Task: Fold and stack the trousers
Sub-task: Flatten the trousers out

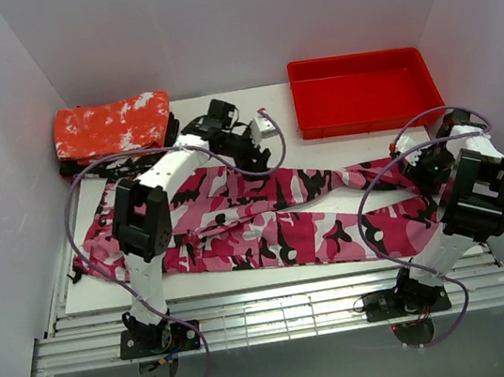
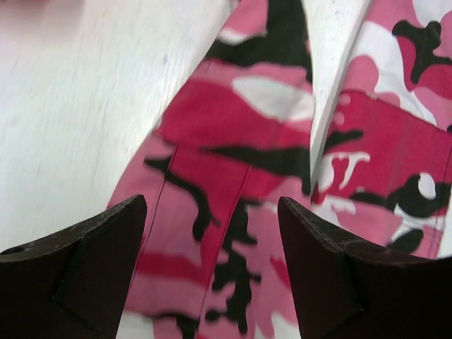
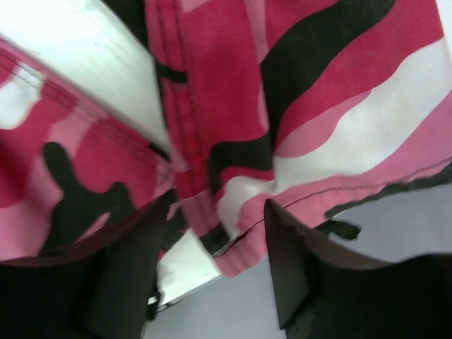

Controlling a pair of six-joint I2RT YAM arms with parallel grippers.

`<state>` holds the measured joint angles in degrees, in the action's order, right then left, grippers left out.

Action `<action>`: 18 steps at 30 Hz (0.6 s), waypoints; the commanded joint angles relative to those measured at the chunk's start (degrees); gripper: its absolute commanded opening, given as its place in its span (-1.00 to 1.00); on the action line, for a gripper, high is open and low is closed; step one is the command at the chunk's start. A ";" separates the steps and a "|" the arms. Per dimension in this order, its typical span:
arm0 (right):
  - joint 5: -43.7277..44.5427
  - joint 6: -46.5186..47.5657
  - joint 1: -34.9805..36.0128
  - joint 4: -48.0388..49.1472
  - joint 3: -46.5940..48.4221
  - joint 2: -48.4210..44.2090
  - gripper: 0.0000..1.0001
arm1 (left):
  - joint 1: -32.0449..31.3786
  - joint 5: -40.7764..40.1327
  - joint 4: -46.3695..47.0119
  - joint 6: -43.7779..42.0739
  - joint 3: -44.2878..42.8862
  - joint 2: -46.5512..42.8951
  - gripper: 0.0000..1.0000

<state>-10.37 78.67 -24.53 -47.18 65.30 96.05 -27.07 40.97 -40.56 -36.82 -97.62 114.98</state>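
The pink camouflage trousers [image 1: 276, 223] lie spread lengthwise across the white table, from the left edge to the right arm. My left gripper [image 1: 261, 154] hovers over their back edge near the middle. In the left wrist view it [image 2: 212, 205] is open and empty, with trouser cloth [image 2: 233, 141] below the fingers. My right gripper [image 1: 423, 170] is at the trousers' right end. In the right wrist view it [image 3: 212, 226] is open, and a hemmed corner of the cloth [image 3: 247, 240] hangs between the two fingers without being pinched.
A red tray [image 1: 365, 119] stands at the back right. A folded red cloth with white speckles [image 1: 112, 126] lies at the back left on something dark. White walls close in both sides. Purple cables loop from both arms.
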 commanded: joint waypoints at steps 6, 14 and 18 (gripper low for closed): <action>-0.96 2.28 -1.22 1.57 7.38 6.08 -0.62 | -10.72 2.80 16.64 -0.09 -6.09 5.16 0.72; -6.76 -0.45 -1.22 -8.18 15.38 5.64 -0.84 | -16.87 -0.80 21.99 -3.26 -12.50 13.59 0.62; -7.91 -1.33 -1.22 -11.35 18.46 5.64 -0.84 | -18.81 -3.62 25.44 -3.70 -12.76 15.97 0.52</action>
<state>-15.03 78.41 -25.50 -52.97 80.84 102.72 -44.95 39.18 -18.59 -39.03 -108.66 129.99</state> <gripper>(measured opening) 0.087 0.776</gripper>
